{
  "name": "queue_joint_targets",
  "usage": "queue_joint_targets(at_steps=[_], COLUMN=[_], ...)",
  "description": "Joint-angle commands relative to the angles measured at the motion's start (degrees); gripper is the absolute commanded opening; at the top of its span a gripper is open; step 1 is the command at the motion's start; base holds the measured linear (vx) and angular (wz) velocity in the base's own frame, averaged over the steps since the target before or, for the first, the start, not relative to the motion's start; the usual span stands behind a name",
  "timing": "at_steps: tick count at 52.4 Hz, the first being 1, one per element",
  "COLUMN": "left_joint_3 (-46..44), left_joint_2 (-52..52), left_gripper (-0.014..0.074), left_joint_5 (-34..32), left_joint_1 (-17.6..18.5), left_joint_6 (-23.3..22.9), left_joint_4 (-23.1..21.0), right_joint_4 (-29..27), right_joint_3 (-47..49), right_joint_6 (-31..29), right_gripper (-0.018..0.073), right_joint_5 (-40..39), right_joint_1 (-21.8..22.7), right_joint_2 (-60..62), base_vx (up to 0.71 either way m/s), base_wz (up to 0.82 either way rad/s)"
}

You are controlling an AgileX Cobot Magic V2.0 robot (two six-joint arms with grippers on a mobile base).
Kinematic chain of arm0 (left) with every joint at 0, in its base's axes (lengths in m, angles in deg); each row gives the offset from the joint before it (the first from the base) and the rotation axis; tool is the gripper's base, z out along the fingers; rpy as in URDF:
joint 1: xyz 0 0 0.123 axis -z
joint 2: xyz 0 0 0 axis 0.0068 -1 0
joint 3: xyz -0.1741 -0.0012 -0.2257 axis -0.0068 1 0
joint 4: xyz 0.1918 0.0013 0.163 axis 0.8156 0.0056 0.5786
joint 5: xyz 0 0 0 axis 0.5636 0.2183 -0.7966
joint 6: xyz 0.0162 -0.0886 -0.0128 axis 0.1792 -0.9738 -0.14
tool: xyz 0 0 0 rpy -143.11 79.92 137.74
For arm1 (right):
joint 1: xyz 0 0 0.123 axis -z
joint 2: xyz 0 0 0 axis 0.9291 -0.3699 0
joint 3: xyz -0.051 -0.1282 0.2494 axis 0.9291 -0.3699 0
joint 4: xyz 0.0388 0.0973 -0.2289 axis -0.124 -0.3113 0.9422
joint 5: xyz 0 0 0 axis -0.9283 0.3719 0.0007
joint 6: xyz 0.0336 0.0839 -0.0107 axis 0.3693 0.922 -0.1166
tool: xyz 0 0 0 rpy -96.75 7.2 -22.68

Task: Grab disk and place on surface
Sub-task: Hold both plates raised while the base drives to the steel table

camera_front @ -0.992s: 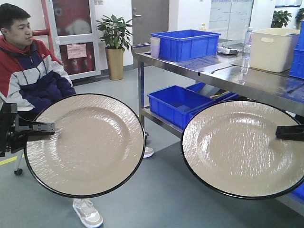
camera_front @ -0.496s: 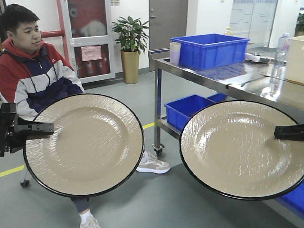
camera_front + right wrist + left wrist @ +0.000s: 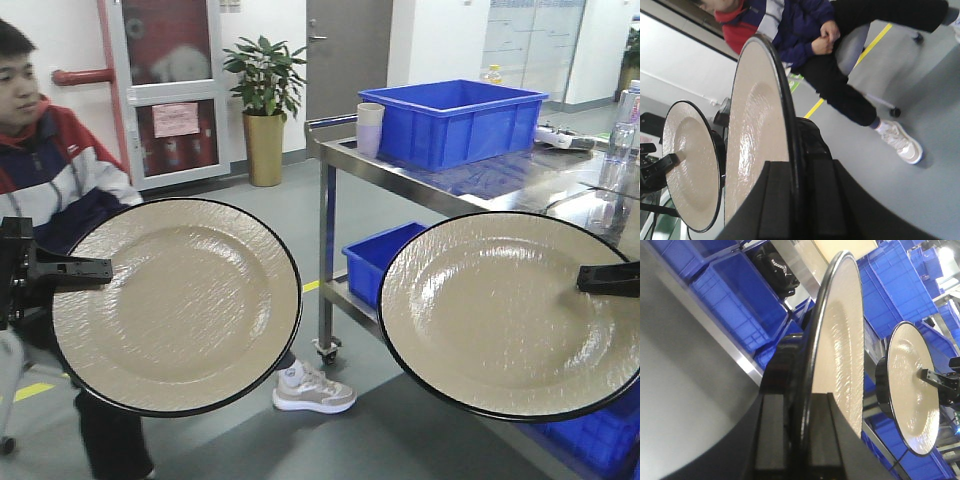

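Seated man [image 3: 70, 190], potted plant [image 3: 262, 75], blue crate [image 3: 460, 125]

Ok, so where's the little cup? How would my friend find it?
Find the shiny steel table on the right. A big blue bin sits on top, and the cup stands just left of it, near the table's corner. It is small, pale and round, unlike the boxy bin.

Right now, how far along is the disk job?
Done: both grabs. The left gripper is shut on the left disk, the right gripper on the right disk, each clamped at the rim. In hand: both disks held up in the air. Left: placing; neither disk rests on any surface.
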Motion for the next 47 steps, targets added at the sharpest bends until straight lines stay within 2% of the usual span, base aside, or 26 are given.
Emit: queue_joint_targets(at_steps=[1,47], left_joint_3=[-1.6,-1.6], left_joint_2=[3.0,3.0], left_gripper=[-0.0008,-0.0008], left_joint_5=[3.9,3.9], left_joint_1=[0.1,0.1], left_joint_6=[-0.7,-0.7], left_joint_4=[-8.8,-8.8], right_joint_4=[-8.0,-8.0], right_joint_3=[1.8,1.8], right_joint_6=[0.1,0.1], right_gripper=[-0.0009,-0.0009], right_joint_5=[1.8,1.8], right_joint_1=[0.1,0.1], right_joint_2=[2.7,2.7], base_vx=[0.5,0.48], base_wz=[-0.19,-0.32])
